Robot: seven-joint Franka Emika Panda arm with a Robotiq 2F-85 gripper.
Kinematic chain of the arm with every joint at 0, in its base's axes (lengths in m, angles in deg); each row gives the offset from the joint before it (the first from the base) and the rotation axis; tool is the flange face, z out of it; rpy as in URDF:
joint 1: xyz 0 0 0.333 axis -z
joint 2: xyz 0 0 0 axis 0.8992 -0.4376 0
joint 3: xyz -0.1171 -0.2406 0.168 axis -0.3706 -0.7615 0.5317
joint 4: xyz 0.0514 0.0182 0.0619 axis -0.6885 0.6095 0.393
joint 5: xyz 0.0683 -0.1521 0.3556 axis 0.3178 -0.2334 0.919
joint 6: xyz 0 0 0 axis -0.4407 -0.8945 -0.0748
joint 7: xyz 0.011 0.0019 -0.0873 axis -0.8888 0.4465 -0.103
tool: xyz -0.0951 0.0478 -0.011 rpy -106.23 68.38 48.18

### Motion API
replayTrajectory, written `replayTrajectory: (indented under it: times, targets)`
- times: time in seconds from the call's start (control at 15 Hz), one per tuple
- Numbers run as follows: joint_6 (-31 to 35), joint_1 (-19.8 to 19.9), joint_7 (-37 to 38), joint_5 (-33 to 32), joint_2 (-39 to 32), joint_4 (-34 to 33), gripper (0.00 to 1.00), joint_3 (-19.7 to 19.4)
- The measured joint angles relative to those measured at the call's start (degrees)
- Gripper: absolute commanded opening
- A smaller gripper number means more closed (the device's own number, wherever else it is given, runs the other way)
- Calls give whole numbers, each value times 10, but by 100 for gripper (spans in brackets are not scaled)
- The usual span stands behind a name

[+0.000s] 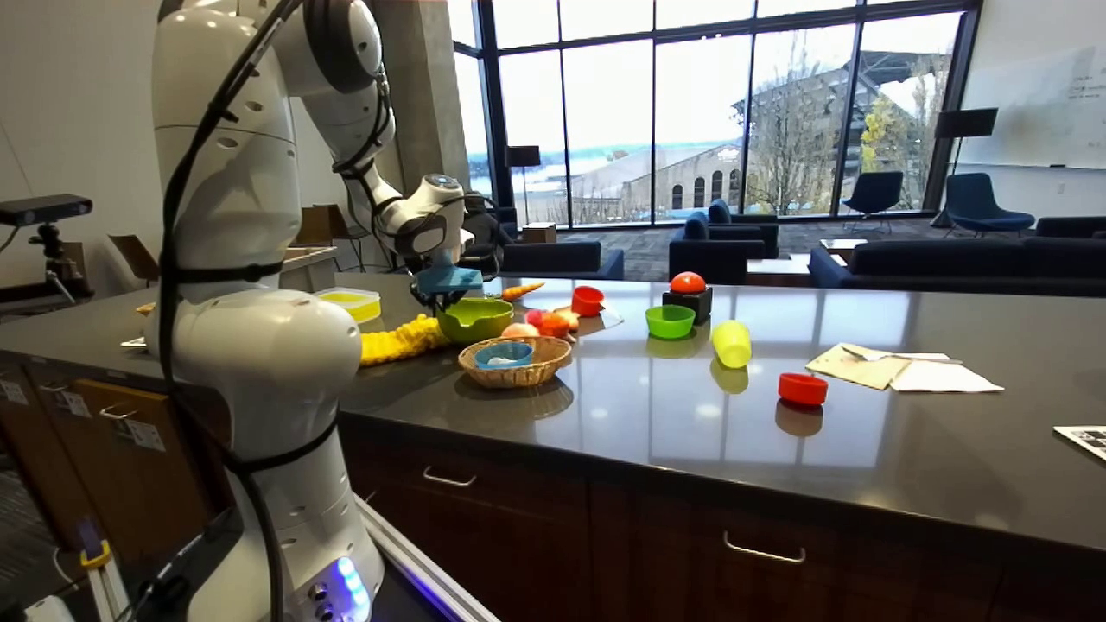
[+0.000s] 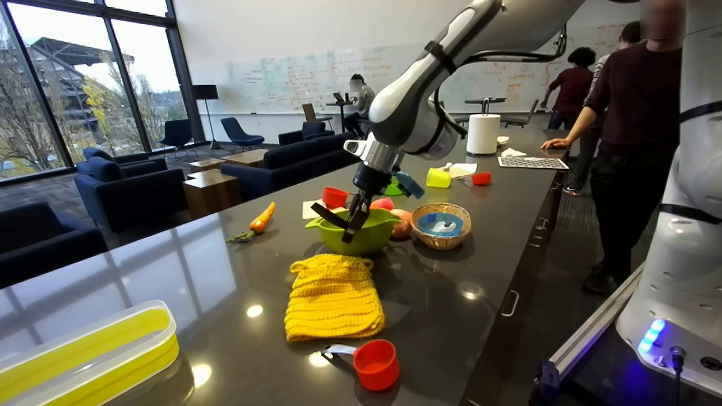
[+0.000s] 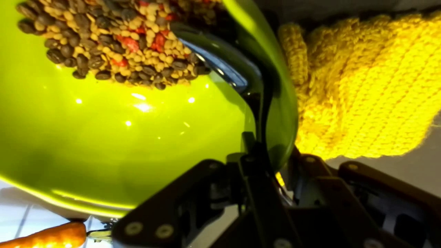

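Note:
A lime-green bowl (image 2: 369, 241) stands on the dark counter. In the wrist view the bowl (image 3: 113, 144) holds mixed beans, seeds and red bits (image 3: 144, 41). A dark shiny spoon or ladle (image 3: 220, 57) dips into them. My gripper (image 3: 272, 148) is at the bowl's rim in the wrist view, its fingers parted. One finger is inside the bowl, the other outside, with the spoon's handle and the rim between them. A gap shows, and contact is unclear. The gripper (image 2: 351, 228) points down at the bowl in an exterior view. A yellow knitted cloth (image 2: 335, 299) lies beside the bowl.
A wicker basket (image 2: 443, 242) with a blue bowl, a peach (image 2: 401, 224) and a red cup (image 2: 335, 197) sit close by. A carrot (image 2: 263, 219), red measuring cup (image 2: 377, 365) and yellow-sided container (image 2: 121, 361) lie around. A person (image 2: 637, 101) stands at the counter.

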Motion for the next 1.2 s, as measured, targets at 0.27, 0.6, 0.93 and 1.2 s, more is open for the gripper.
replayTrajectory:
  times: [0.27,0.6,0.93,1.2]
  targets:
    - [1,0,0,0,0,8,78,0]
    - [8,0,0,0,0,11,100,1]
    - [42,-3,1,-37,0,17,100,10]
    - [87,-20,67,-191,0,30,100,6]
